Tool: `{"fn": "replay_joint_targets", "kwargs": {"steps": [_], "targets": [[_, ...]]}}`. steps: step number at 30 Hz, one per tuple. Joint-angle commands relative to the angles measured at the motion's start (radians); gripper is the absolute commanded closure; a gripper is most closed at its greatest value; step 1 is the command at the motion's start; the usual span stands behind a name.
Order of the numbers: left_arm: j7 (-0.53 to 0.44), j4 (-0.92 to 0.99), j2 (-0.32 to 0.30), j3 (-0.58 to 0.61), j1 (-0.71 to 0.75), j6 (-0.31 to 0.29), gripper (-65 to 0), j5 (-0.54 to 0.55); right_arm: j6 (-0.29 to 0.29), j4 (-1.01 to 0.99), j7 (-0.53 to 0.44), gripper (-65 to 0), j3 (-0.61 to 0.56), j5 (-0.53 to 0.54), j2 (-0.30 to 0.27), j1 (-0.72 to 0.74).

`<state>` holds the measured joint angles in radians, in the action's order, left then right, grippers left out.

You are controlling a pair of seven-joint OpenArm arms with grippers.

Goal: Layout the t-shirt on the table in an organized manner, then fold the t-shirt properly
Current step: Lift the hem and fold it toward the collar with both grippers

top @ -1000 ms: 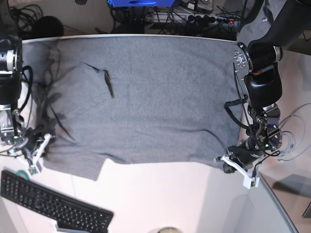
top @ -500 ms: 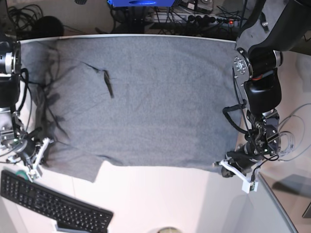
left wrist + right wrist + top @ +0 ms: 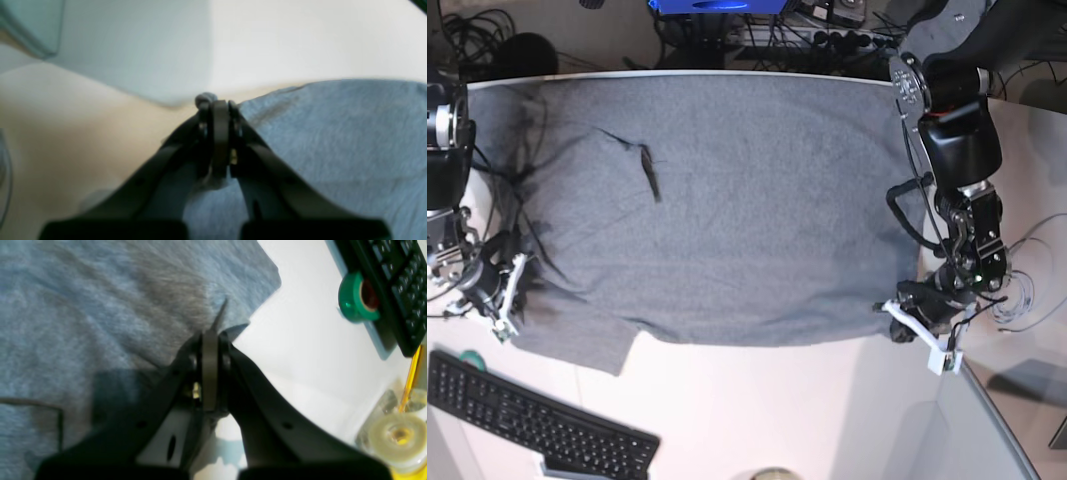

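The white counter (image 3: 757,400) fills most of the base view, with cables and a power strip (image 3: 827,38) beyond its far edge. The t-shirt (image 3: 727,210) lies spread flat across the far half of the counter and serves as the landmark here. It is heather-grey, its wide body reaching the counter's far edge, with a small dark crease on its surface toward the side of the right arm.

The left gripper (image 3: 895,330) sits at the near corner of the t-shirt on the base view's right. In the left wrist view the fingers (image 3: 220,133) are pressed together, and a small bunch of grey fabric shows at their tips; they pinch the t-shirt (image 3: 333,133) at its edge, where cloth meets bare counter (image 3: 283,40).

The right gripper (image 3: 512,300) sits at the opposite near edge of the t-shirt, on the base view's left, next to the sleeve flap that hangs toward the keyboard (image 3: 537,425). In the right wrist view its fingers (image 3: 210,366) are closed on a thin fold of the t-shirt (image 3: 100,306), with the cloth edge rising to a point just above the tips.

Off the t-shirt on the near side, the black keyboard rests on the counter. A green tape roll (image 3: 355,298) lies just beside it, and a clear tape roll (image 3: 397,436) lies nearer the camera in the right wrist view.
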<state>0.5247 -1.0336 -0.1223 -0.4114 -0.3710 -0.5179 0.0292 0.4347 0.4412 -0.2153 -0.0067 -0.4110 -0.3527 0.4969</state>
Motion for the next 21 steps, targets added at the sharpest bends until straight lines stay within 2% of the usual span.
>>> {"fn": "replay_joint_targets", "kwargs": {"steps": [1, 4, 8, 14, 17, 21], "targets": [[-0.002, -0.04, -0.009, -0.001, -0.013, -0.012, 0.0, 0.015, -0.004, 0.031, -0.02, 0.0, 0.003, 0.004, -0.019, 0.021], [0.065, -0.113, -0.007, -0.001, 0.03, -0.029, 0.0, 0.015, -0.004, 0.107, -0.017, 0.0, 0.006, -0.056, -0.019, -0.011], [0.101, -0.227, -0.006, -0.001, 0.108, -0.035, 0.0, 0.016, -0.004, 0.196, -0.014, 0.0, 0.009, -0.121, -0.019, -0.051], [0.16, -0.35, -0.006, -0.001, 0.188, -0.035, 0.0, 0.016, -0.004, 0.282, -0.013, 0.0, 0.009, -0.127, -0.019, -0.106], [0.165, -0.403, -0.009, 0.003, 0.238, -0.035, 0.0, 0.077, -0.004, 0.311, -0.013, 0.0, 0.009, -0.127, -0.019, -0.136], [0.217, -0.442, -0.017, -0.001, 0.287, -0.035, 0.0, 0.156, -0.004, 0.339, -0.013, 0.0, 0.011, -0.127, -0.019, -0.163]]}}
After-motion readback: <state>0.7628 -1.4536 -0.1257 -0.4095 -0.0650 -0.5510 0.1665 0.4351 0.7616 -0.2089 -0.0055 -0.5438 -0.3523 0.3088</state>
